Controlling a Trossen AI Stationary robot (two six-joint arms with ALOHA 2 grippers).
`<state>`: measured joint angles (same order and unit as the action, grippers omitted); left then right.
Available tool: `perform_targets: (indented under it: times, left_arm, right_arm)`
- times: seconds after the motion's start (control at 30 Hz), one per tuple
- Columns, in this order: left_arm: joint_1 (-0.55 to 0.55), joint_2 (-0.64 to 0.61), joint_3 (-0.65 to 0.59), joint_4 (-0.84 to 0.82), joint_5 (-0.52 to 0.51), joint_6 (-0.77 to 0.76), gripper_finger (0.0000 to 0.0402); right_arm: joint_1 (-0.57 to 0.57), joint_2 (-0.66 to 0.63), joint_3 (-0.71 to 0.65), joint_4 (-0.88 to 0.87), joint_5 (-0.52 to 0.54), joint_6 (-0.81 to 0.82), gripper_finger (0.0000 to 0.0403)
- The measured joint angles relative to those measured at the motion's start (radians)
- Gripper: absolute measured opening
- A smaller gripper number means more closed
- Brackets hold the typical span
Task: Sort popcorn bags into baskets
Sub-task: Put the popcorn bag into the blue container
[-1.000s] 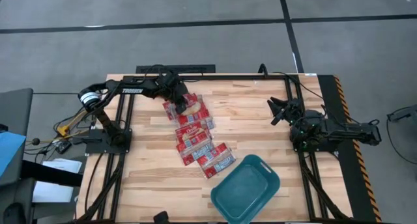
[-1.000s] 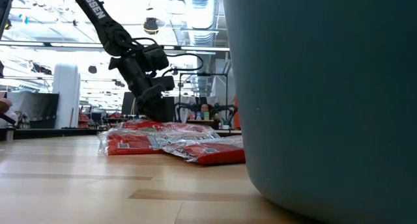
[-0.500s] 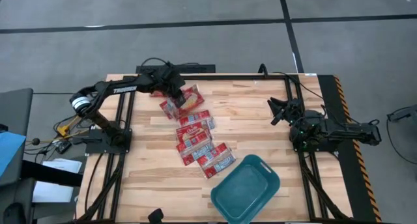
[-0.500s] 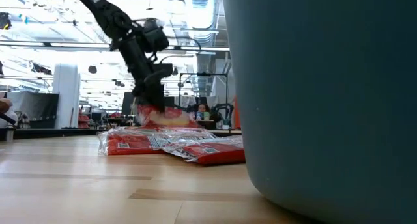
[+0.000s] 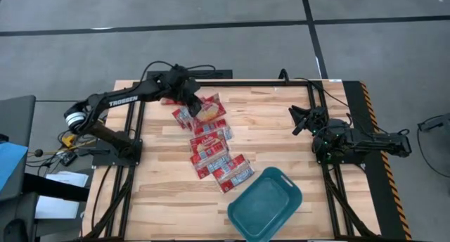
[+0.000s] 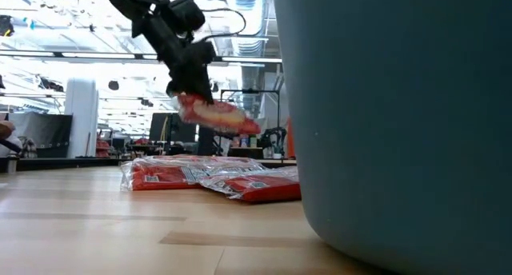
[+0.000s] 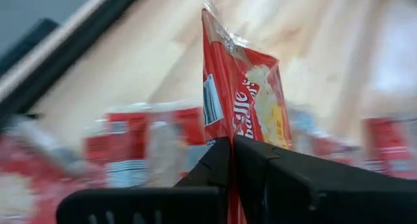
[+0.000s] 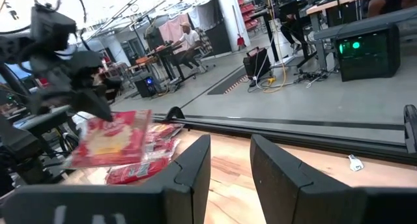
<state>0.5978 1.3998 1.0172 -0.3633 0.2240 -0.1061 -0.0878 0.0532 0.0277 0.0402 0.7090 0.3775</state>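
Several red popcorn bags with cream labels [image 5: 214,154] lie in a row on the wooden table, running from mid-table toward the teal tub [image 5: 266,203] at the near right. My left gripper [image 5: 190,100] is over the far end of the row, shut on one bag [image 5: 207,110] that it carries above the others, also seen in the low view [image 6: 216,115]. My right gripper [image 5: 298,120] waits open at the table's right side, touching nothing. My left gripper pinches one popcorn bag between its two fingers at one edge [image 7: 228,134]. In the low view the fingers [image 6: 186,81] come down from above and the bag [image 6: 220,117] is lifted clear, sticking out sideways and tilted below them.
The black frame rails run along the table's far edge and both sides [image 5: 232,82]. Bare wood lies between the row of bags and my right arm [image 5: 358,142]. The tub's wall fills the right of the low view [image 6: 392,123].
My left gripper has risen from the far end of the row, taking one popcorn bag with it. The bag lay on the pile a second ago and now hangs well above the others, tilted. The other bags and my right arm have kept still.
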Motion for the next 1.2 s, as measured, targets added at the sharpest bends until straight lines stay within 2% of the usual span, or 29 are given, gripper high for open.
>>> perform_targets:
  times: [0.1,0.23,0.47,0.57,0.7,0.8,0.97,1.1,1.2]
  left_arm:
    - [-0.043,-0.043,0.0,0.029,0.04,-0.079,0.0001]
    - [-0.133,-0.094,0.0,0.075,0.04,-0.177,0.0]
    - [-0.331,-0.126,0.002,0.209,-0.035,-0.299,0.0]
    - [-0.379,-0.124,0.002,0.2,-0.138,-0.255,0.0]
    - [-0.382,-0.122,0.001,0.085,-0.301,-0.125,0.0]
    - [-0.385,-0.122,-0.006,0.028,-0.325,-0.01,0.0009]
    - [-0.446,-0.086,-0.007,-0.056,-0.324,0.151,0.0074]
    - [-0.529,-0.009,-0.008,-0.074,-0.328,0.28,0.0159]
    - [-0.59,0.069,-0.008,-0.069,-0.4,0.383,0.0226]
  right_arm:
    - [0.0,0.0,0.0,-0.001,0.0,0.0,0.0133]
    - [0.0,0.0,0.0,-0.002,0.0,0.0,0.0129]
    - [0.0,0.0,0.0,-0.002,-0.001,0.001,0.0129]
    - [0.0,0.0,0.0,-0.003,-0.001,0.013,0.0129]
    - [0.0,0.0,0.0,-0.003,-0.002,0.018,0.0127]
    - [0.003,0.0,0.0,-0.006,-0.003,0.018,0.0128]
    - [0.002,0.0,0.001,-0.023,-0.006,0.018,0.0138]
    - [0.002,0.007,0.001,-0.025,-0.006,0.015,0.0147]
    - [0.003,0.02,0.001,-0.026,-0.006,0.015,0.0154]
